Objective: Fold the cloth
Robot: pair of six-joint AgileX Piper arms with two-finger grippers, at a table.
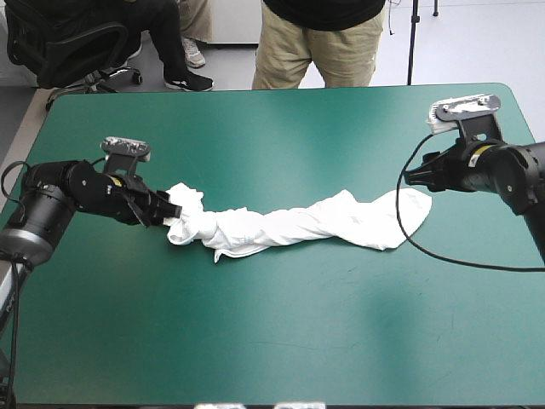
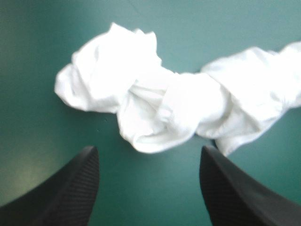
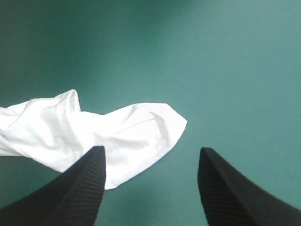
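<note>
The white T-shirt (image 1: pixel 289 223) lies stretched across the middle of the teal-green table as a twisted rope, bunched at its left end and flatter at its right. My left gripper (image 1: pixel 169 213) is open just short of the bunched left end (image 2: pixel 141 101), nothing between its black fingers (image 2: pixel 70 188). My right gripper (image 1: pixel 410 177) is open too, just off the flat right end (image 3: pixel 136 136), which lies ahead of one finger (image 3: pixel 75 188) and partly under it.
A person in khaki trousers (image 1: pixel 319 47) stands right at the table's far edge, not over its top. Bare teal-green cover (image 1: pixel 281 341) runs along the whole near side and behind the shirt.
</note>
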